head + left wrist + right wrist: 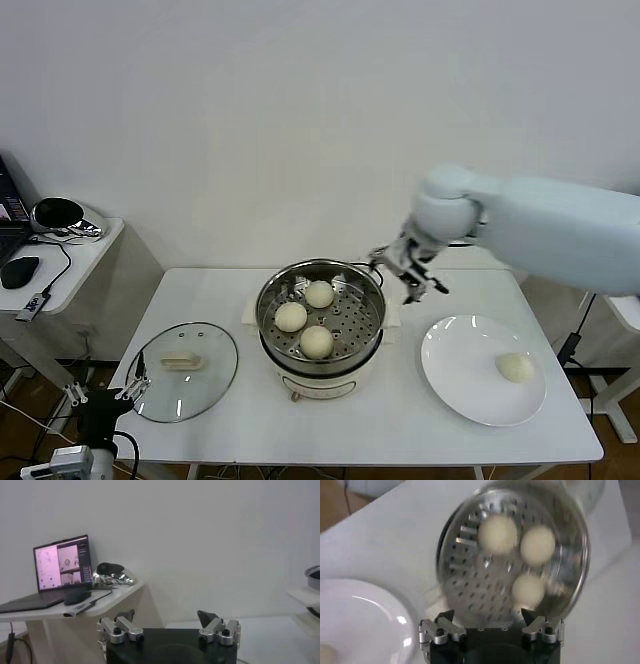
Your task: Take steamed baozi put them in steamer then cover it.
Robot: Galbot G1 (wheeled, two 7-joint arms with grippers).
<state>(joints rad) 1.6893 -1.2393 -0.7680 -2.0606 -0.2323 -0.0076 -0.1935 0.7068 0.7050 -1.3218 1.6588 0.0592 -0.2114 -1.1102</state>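
Note:
The steel steamer (330, 378) stands mid-table with three steamed baozi (318, 294) on its perforated tray. A fourth baozi (516, 367) lies on the white plate (465, 370) at the right. My right gripper (408, 270) hovers open and empty above the steamer's right rear rim. In the right wrist view the gripper (487, 615) looks down on the tray (470, 575) and its baozi (497, 532). The glass cover (205, 385) lies flat on the table to the steamer's left. My left gripper (105, 395) waits open, low off the table's front left corner.
A side table (85, 255) at the far left carries a laptop (60, 562), a mouse (20, 270) and cables. The white plate (360, 615) lies close to the steamer's right side. A white wall stands behind the table.

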